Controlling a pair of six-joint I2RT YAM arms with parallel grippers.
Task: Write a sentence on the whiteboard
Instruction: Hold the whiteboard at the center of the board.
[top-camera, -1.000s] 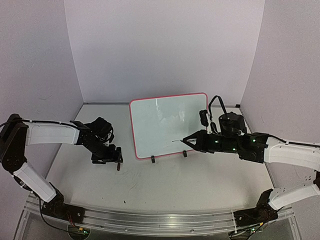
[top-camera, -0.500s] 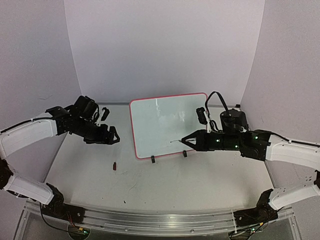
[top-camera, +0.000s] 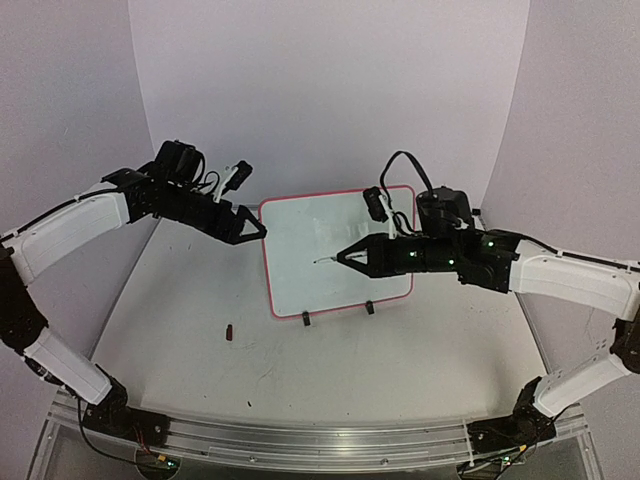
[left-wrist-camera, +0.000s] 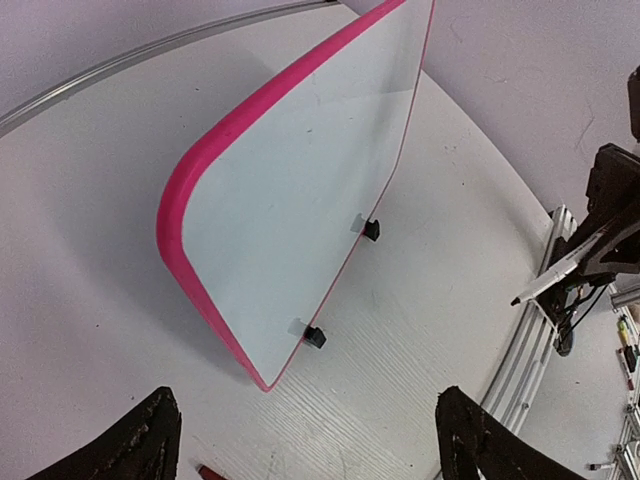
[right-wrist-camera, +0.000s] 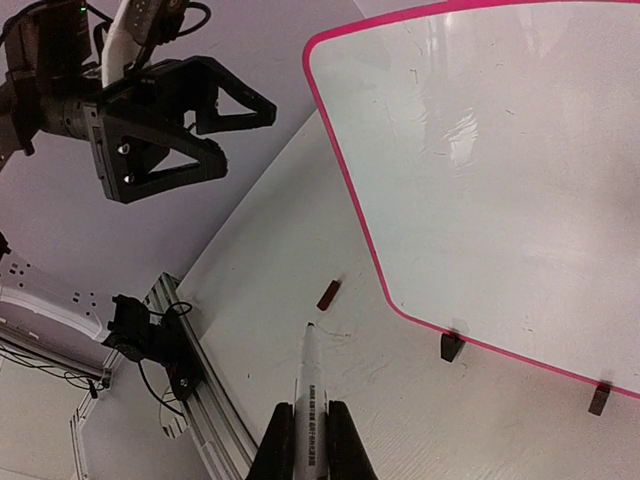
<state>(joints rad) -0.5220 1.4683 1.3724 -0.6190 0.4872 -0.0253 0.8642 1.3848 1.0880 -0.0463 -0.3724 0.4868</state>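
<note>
From above, I see the whiteboard (top-camera: 340, 235) standing on its two black feet toward the back of the table (top-camera: 400, 365). My left gripper (top-camera: 254, 228) hovers by its left rim, empty, fingers spread wide. My right gripper (top-camera: 348, 257) is clamped on a marker (top-camera: 328, 261) in front of the board's face.

Left wrist: the board stands at a slant ahead, both fingers far apart.

Right wrist: the fingers pinch the marker, its tip off the board. A small red cap (right-wrist-camera: 328, 294) lies on the table near the board's lower left corner.
</note>
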